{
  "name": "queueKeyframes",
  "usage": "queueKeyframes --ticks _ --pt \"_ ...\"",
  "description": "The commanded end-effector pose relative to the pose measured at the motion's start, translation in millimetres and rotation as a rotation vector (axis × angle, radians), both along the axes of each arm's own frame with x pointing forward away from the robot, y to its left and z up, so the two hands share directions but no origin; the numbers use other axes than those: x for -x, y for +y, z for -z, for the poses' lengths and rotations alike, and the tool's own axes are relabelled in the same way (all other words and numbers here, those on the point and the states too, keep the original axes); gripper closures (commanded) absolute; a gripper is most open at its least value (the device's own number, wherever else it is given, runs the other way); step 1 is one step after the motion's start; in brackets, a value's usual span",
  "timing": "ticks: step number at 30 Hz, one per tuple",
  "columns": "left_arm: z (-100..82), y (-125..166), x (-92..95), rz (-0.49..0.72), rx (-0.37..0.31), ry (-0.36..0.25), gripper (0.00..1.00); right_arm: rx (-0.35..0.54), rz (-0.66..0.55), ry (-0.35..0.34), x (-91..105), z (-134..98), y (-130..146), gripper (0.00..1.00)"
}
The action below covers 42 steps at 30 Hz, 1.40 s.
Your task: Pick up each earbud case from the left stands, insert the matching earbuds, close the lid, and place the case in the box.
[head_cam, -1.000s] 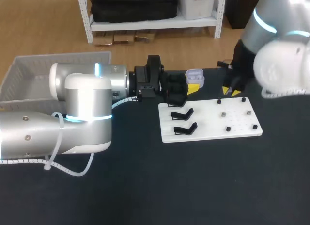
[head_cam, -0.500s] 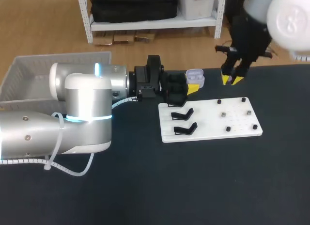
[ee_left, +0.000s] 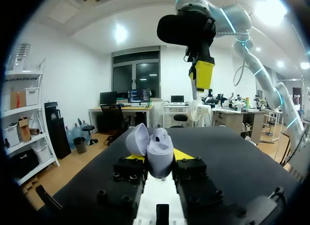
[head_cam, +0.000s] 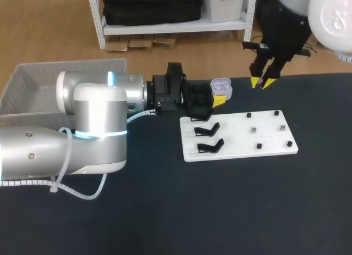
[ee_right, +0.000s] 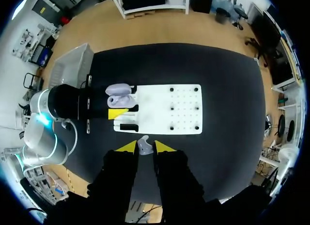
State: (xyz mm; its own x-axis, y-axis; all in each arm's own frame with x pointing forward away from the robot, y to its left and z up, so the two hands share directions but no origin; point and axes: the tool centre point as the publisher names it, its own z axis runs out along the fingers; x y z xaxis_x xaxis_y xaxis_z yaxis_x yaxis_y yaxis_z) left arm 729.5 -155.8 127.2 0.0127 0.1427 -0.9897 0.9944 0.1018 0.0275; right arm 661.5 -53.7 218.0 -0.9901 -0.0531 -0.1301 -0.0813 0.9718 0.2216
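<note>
On the far stretch of table, the white board [head_cam: 264, 140] is laid flat; two black stands [head_cam: 208, 128] are seen at its left end and small dark pegs [head_cam: 258, 147] toward its right; just past the board's far left corner, the earbud case [head_cam: 221, 88] is found, lavender, lid swung open; it is clamped from both sides by the left gripper [ee_left: 160, 159]; farther off, the right gripper [head_cam: 263, 82] is held high above the table, fingers pinched on a small pale earbud [ee_right: 144, 146]; the white box [head_cam: 33, 84] is noted off the table's left edge.
</note>
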Motion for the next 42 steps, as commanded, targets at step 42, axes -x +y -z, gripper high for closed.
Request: queueKeyframes --ticks 42 --pt "1.5 0.0 2.2 -0.009 0.007 -0.007 1.00 0.182 -0.417 -0.225 -40.5 27.1 76.5 1.00"
